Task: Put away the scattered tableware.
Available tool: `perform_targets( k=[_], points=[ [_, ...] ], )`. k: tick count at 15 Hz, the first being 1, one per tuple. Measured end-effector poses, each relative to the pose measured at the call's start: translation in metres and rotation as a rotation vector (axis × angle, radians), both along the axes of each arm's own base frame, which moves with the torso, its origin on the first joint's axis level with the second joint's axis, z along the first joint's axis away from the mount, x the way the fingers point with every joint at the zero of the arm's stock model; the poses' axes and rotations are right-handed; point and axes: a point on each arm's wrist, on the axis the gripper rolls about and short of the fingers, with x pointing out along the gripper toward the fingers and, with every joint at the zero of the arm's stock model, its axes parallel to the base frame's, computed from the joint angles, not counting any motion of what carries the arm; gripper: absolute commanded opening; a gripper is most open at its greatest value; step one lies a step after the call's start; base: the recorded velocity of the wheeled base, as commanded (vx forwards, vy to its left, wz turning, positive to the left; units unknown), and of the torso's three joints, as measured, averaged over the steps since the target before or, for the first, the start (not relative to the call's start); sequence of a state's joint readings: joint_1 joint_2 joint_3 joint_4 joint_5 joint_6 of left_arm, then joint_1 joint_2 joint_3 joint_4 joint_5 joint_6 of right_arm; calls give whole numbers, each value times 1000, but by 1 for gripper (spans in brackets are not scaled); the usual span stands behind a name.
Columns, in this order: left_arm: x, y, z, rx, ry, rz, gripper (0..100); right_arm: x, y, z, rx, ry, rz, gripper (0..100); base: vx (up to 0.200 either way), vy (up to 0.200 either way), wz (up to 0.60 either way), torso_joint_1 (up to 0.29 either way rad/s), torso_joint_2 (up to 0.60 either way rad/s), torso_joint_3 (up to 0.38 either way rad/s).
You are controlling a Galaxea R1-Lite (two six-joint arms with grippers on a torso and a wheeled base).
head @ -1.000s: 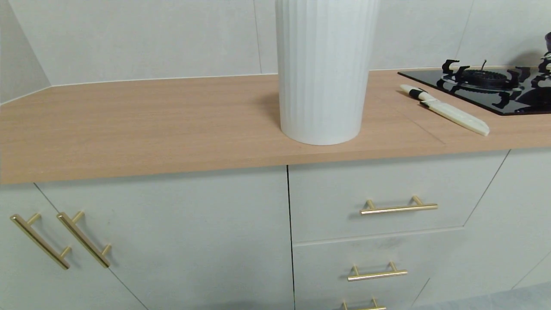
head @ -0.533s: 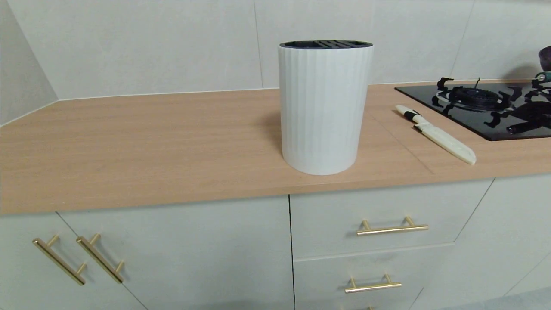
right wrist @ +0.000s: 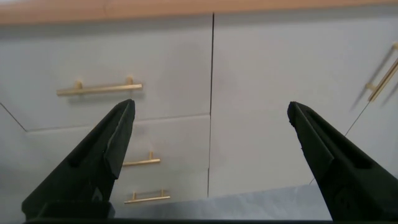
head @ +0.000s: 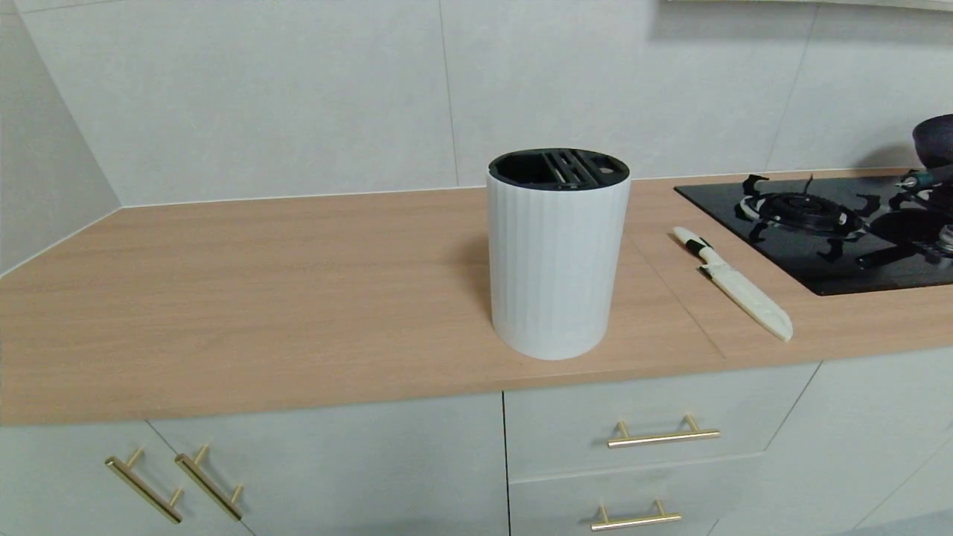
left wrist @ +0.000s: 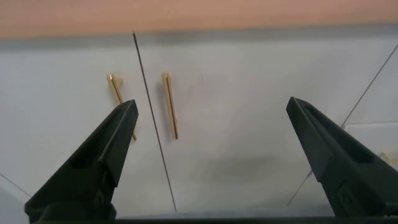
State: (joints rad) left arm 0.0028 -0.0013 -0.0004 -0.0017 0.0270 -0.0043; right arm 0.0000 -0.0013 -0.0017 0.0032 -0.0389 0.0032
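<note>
Facing cabinet fronts under the counter (head: 260, 298), both grippers stand spread wide, nothing held. The left gripper (left wrist: 212, 101) has a door handle (left wrist: 169, 106) between its jaws. The right gripper (right wrist: 211, 104) has a door seam between its jaws and a drawer handle (right wrist: 99, 88) just past one fingertip. The knife (head: 733, 284) lies flat on the counter, well apart from both jaws, between holder (head: 557, 260) and hob (head: 819, 238).
</note>
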Motion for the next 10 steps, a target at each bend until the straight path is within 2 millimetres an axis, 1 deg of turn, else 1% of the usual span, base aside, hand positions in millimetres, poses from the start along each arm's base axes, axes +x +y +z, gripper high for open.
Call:
perform_targets(
  k=[10],
  points=[
    [0, 0, 0, 0, 0, 0, 100, 0, 0, 0, 0, 0, 0, 100, 0, 0, 0, 225, -516, -295]
  ],
)
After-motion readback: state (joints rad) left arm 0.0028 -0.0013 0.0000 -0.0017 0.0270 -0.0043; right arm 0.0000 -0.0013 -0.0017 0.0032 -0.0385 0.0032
